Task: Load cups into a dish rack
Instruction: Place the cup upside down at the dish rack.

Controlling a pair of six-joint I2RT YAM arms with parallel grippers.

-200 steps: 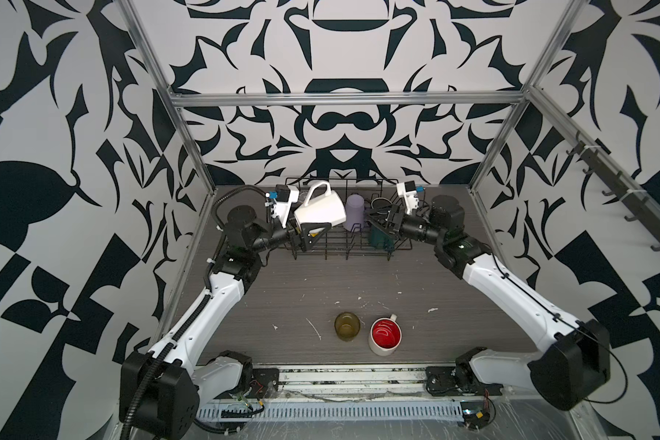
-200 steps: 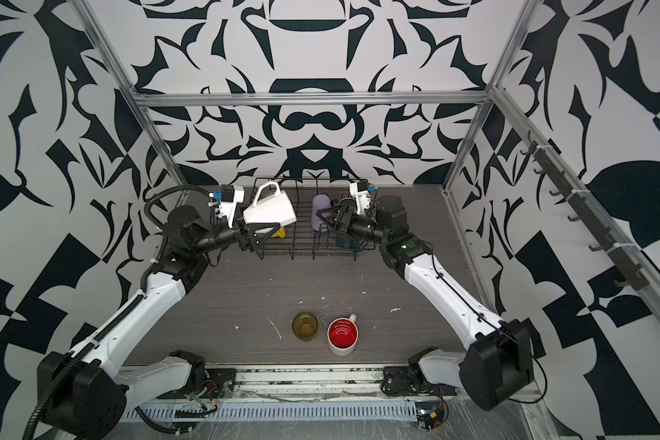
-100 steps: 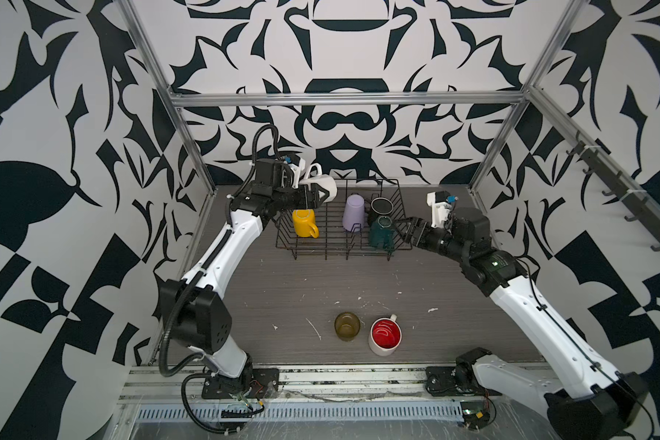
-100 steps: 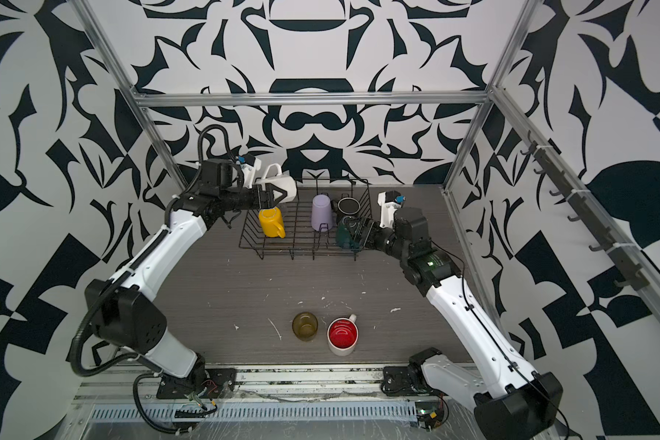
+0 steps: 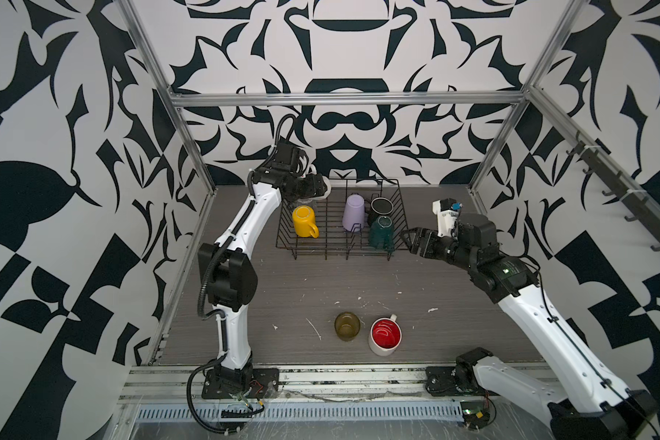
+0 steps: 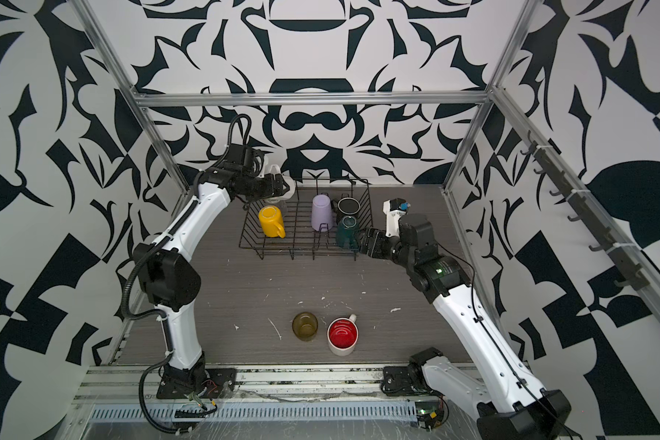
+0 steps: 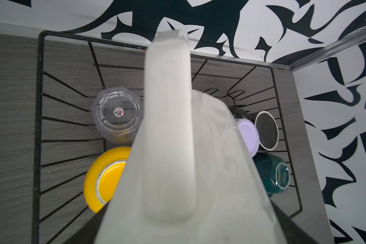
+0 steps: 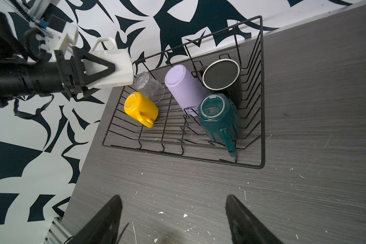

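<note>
Table top (image 5: 321, 289): lying grey and wood-grained, running from the near edge to the far wall.
White flecks (image 5: 315, 329): dotting the near half of the table, thickest around the middle.
Walls (image 5: 73, 95): closing in on the left, right and far sides, showing bold black-and-white shapes.
Frame bar (image 5: 343, 100): crossing the far wall high up, meeting slanted bars at both corners.
Hook rail (image 5: 612, 173): running along the right wall, carrying dark hooks.
Slotted duct (image 5: 298, 411): lying along the nearest edge, sitting just in front of metal rails (image 5: 340, 377).

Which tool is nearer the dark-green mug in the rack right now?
Right. The right tool, open and empty, sits just outside the rack beside the dark-green mug. The left tool holds the white mug over the rack's far opposite corner.
</note>
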